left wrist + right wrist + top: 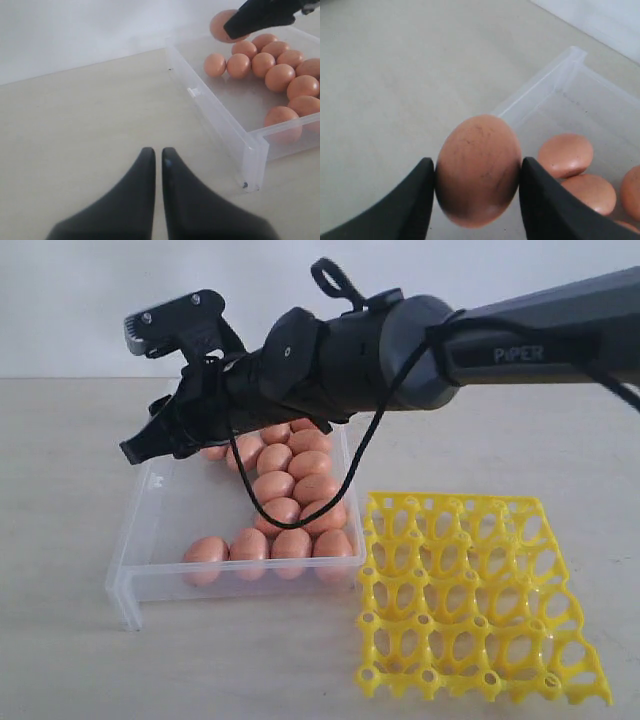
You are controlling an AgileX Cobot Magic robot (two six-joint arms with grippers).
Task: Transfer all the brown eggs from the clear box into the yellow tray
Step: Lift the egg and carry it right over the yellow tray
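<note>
In the exterior view, the right arm reaches in from the right with its wrist dipped. The right gripper (150, 440) hangs above the far left corner of the clear box (135, 580), where brown eggs (290, 490) lie. The yellow tray (470, 590) sits just beside the box. What the gripper carries I cannot tell from here.

The left wrist view shows the left gripper (155, 151) over the table (75, 125) beside the box, pinched closed on nothing.

The right wrist view settles it: the right gripper clamps one egg (477, 150) above the box's corner.
</note>
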